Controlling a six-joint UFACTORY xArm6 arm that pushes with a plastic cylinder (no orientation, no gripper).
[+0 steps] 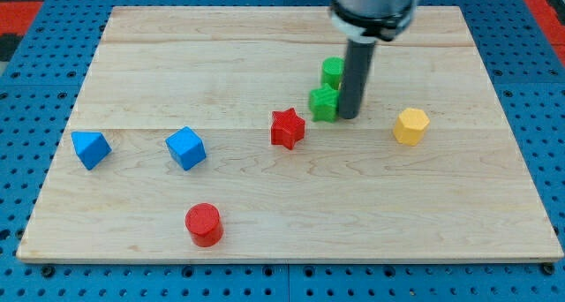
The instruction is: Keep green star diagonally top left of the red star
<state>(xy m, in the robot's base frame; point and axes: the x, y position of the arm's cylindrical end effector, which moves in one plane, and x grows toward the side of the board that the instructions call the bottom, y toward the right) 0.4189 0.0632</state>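
**Two stars sit close, and one push could bump them both**

Three things could go wrong here. First, the green star [324, 101] sits up and to the right of the red star [288, 128], with only a small gap between them. It has to end up on the top left side. If the push goes even a little downward, the green star will likely hit the red star and shove it along. Then the goal spot moves too.

Second, another green block [332, 71] sits just above the green star, so near that they may be touching. Its shape is a cylinder. A push that leans upward could drag that block along or make the star spin away.

Third, a star has pointy arms. If the tip [348, 117] presses on one arm and not the middle, the star will probably turn and slip off to the side.

The tool is a plain dark rod with no parts that open or close, so it holds nothing. Its tip rests on the bench [265, 28], right beside the green star on the view's right. It looks like it is touching the star, but that is hard to tell for sure. The yellow block [410, 125] is well apart on the right.
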